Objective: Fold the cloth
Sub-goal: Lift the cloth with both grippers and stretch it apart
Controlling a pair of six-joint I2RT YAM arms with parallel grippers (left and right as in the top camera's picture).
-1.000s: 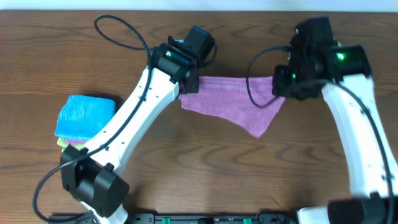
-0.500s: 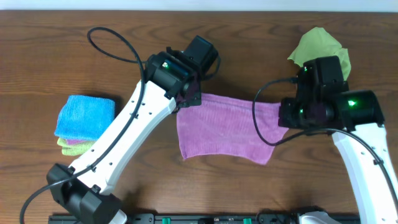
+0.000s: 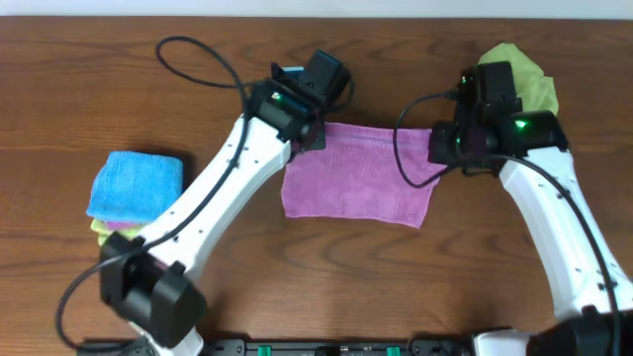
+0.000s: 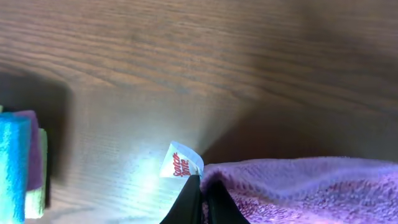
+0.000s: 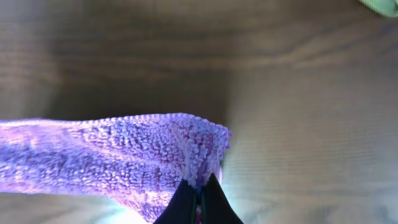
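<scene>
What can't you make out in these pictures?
- Overhead: the wrists cover both held corners of the cloth, hiding the grips.
- Overhead: the right arm covers part of the green cloth; the right wrist view shows only a sliver at its top edge.
- Left wrist: the left edge cuts off the stack; overhead, the blue cloth hides most of it.
- Left wrist: print on the tag is too small to read.

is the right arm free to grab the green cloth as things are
Probably not yet: the right gripper is shut on a corner of the purple cloth; the green cloth lies close behind it.
</scene>
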